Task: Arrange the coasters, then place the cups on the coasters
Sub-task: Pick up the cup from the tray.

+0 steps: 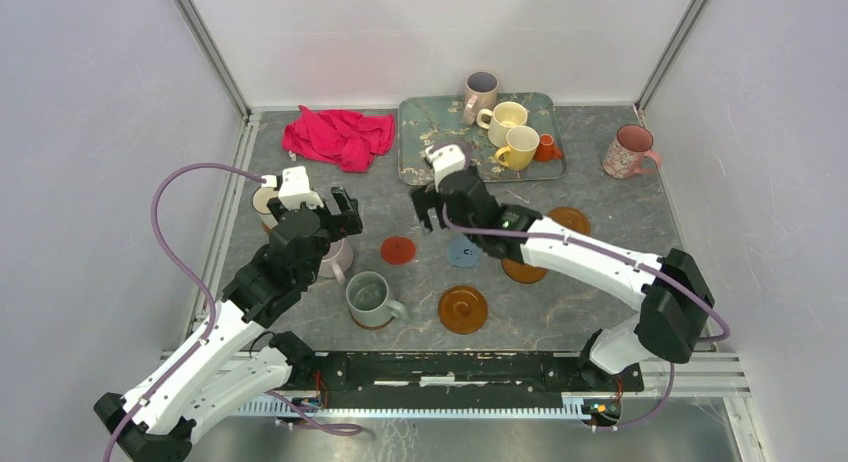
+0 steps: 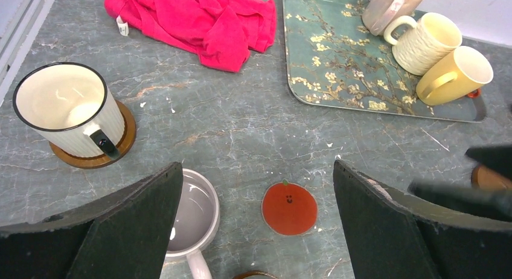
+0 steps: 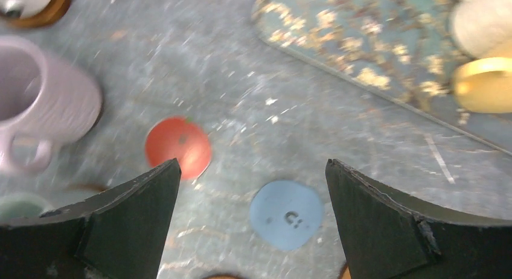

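Left gripper (image 2: 256, 169) and right gripper (image 3: 252, 164) gaped empty; the thin, slick blue coaster (image 3: 285, 214) probably wanted an edge pinch.

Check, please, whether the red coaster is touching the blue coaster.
Apart. The right wrist view shows a strip of bare table between the red coaster and the blue coaster.

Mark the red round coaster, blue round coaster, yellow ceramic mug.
red round coaster (image 2: 289, 208): left wrist view, disc centre
blue round coaster (image 3: 285, 214): right wrist view, disc centre
yellow ceramic mug (image 1: 521, 147): top external view, mug centre
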`<move>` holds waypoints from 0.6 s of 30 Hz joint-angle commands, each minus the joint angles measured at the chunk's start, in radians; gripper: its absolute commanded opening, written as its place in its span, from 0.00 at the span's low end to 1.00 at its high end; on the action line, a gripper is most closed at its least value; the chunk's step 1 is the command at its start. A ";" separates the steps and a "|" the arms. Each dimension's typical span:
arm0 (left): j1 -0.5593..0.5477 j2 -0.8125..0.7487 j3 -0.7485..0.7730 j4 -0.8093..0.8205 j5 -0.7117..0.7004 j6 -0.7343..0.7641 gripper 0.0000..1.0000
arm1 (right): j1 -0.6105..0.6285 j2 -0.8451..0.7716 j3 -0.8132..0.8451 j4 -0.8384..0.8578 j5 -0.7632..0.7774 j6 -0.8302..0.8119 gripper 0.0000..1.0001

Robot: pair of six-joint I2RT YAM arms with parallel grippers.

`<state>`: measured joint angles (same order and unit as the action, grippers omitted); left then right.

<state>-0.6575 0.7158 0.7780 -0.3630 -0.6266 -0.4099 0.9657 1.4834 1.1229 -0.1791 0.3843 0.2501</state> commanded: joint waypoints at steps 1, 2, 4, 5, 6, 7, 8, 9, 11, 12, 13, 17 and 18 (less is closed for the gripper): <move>0.004 -0.013 -0.006 0.047 0.011 -0.021 1.00 | -0.089 0.049 0.146 -0.063 0.111 0.034 0.98; 0.004 -0.011 -0.006 0.047 0.013 -0.021 1.00 | -0.114 0.064 0.165 -0.076 0.131 0.048 0.98; 0.004 -0.009 -0.006 0.047 0.016 -0.023 1.00 | -0.167 0.098 0.205 -0.096 0.148 0.078 0.98; 0.004 -0.009 -0.006 0.045 0.017 -0.023 1.00 | -0.185 0.110 0.214 -0.097 0.156 0.093 0.98; 0.004 -0.009 -0.008 0.046 0.019 -0.024 1.00 | -0.207 0.124 0.224 -0.096 0.163 0.108 0.98; 0.004 -0.009 -0.008 0.047 0.021 -0.024 1.00 | -0.223 0.136 0.233 -0.097 0.172 0.122 0.98; 0.004 -0.009 -0.008 0.046 0.023 -0.024 1.00 | -0.238 0.151 0.244 -0.096 0.183 0.135 0.98; 0.004 -0.009 -0.008 0.047 0.024 -0.024 1.00 | -0.253 0.164 0.255 -0.093 0.190 0.145 0.98; 0.004 -0.009 -0.008 0.047 0.025 -0.024 1.00 | -0.277 0.201 0.284 -0.065 0.190 0.140 0.98; 0.004 -0.008 -0.008 0.046 0.027 -0.024 1.00 | -0.289 0.222 0.304 -0.047 0.181 0.125 0.98; 0.004 -0.009 -0.008 0.047 0.027 -0.025 1.00 | -0.301 0.255 0.339 -0.037 0.172 0.111 0.98; 0.004 -0.010 -0.009 0.045 0.021 -0.026 1.00 | -0.345 0.404 0.542 -0.073 0.158 0.089 0.98; 0.004 -0.010 -0.011 0.044 0.019 -0.026 1.00 | -0.356 0.437 0.571 -0.062 0.153 0.082 0.98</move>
<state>-0.6575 0.7143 0.7708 -0.3569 -0.6029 -0.4099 0.6376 1.8347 1.5417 -0.2798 0.5354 0.3504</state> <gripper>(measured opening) 0.994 0.979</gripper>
